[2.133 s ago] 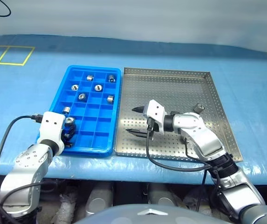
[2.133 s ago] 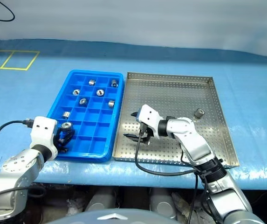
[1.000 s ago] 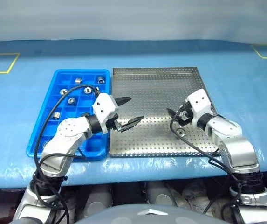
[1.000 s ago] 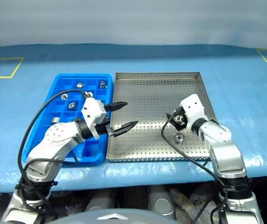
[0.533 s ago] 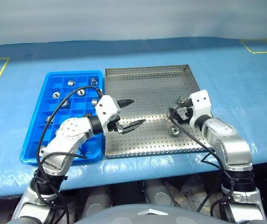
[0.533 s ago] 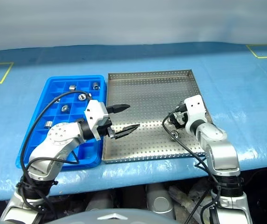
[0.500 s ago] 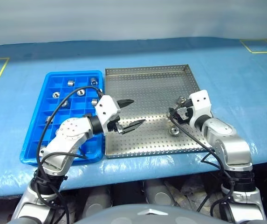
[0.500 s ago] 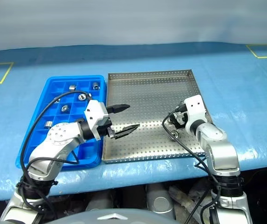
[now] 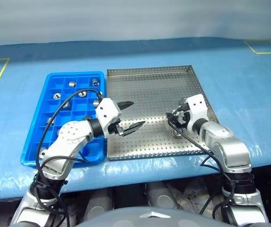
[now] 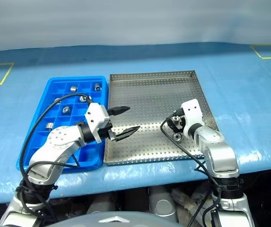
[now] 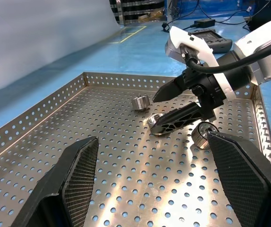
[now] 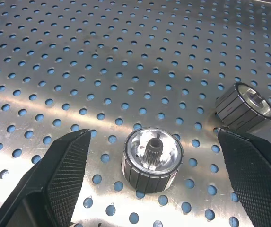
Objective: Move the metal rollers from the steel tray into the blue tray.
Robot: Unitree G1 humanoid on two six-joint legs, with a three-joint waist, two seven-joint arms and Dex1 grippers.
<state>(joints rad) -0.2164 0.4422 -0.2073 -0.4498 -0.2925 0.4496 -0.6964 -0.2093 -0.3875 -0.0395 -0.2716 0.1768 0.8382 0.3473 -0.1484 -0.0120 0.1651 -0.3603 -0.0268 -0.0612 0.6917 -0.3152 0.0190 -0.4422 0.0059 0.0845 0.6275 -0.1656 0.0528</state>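
I have the right gripper (image 12: 149, 142) low over the steel tray (image 9: 144, 85), its two black fingers spread wide with an upright metal roller (image 12: 152, 159) standing between them and not touching either; a second roller (image 12: 244, 107) lies on its side just beside it, nearer one finger. To do this pick well, I judge I should centre the jaws on the upright roller, settle a little lower so the pads meet its ribbed wall below the rim, then close slowly and keep clear of the neighbour. The roller is a short bright cylinder with a grooved outer wall and a toothed bore, likely slippery on the smooth perforated sheet. The left gripper (image 9: 128, 116) hangs over the near left part of the steel tray, its fingers apart and holding nothing. The blue tray (image 9: 36, 137), a glossy plastic grid, already carries several rollers (image 9: 72, 84) in its far cells.
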